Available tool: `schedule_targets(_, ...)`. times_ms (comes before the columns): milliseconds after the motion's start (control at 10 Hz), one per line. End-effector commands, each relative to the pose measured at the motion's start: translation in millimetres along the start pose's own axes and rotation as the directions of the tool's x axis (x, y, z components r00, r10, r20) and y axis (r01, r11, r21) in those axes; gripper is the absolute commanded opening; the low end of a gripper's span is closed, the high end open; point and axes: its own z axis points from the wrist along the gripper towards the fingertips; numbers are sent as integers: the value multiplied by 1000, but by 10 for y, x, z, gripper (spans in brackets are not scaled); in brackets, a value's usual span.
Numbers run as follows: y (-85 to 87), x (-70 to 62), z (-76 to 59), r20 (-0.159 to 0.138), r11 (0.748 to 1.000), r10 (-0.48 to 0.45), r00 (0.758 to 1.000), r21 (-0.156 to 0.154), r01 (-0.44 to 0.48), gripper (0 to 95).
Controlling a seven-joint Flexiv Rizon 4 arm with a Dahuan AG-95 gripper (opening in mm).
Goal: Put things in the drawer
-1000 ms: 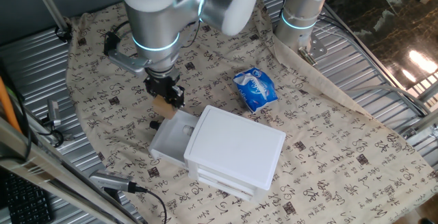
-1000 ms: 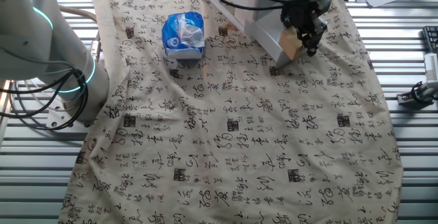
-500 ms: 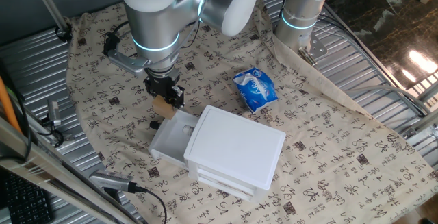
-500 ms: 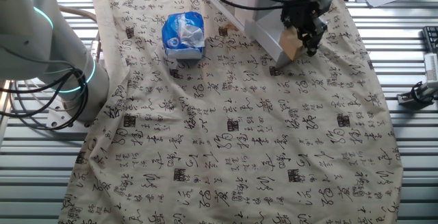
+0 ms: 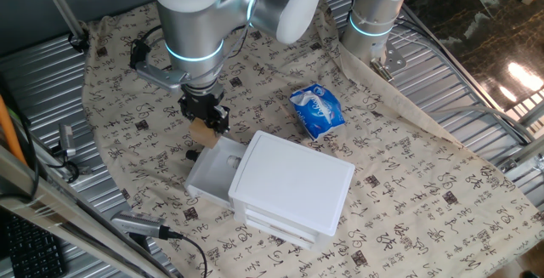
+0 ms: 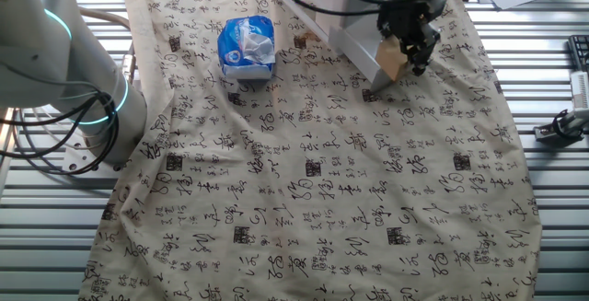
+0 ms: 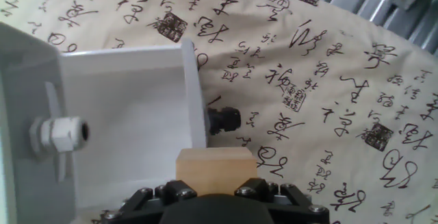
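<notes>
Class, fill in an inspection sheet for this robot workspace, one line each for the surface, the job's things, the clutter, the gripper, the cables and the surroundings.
Surface: table of ribbed metal, covered by a beige cloth printed with dark characters.
Job's things: wooden block held above the front edge of a lower drawer, which is pulled open from the white drawer unit; its dark knob shows in the hand view.
Clutter: blue-and-white packet on the cloth, apart from the unit.
Gripper: gripper shut on the block, not yet released.
Cables: black cable along the near table edge.
Surroundings: second arm's base beside the cloth.
</notes>
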Motion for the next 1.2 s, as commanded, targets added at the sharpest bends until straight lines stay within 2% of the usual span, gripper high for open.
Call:
schedule_targets(100,7,-9,0,-20,993,-119,993,-14,119,0)
schedule_targets(700,7,-9,0,-12,990,-142,990,-16,142,0)
schedule_targets(900,7,-9,0,-18,990,-138,990,-15,138,0)
schedule_targets(1000,55,-78,-24,-29,993,-116,993,-13,115,0)
schedule_targets(1200,110,-187,-64,-30,994,-108,994,-16,107,0)
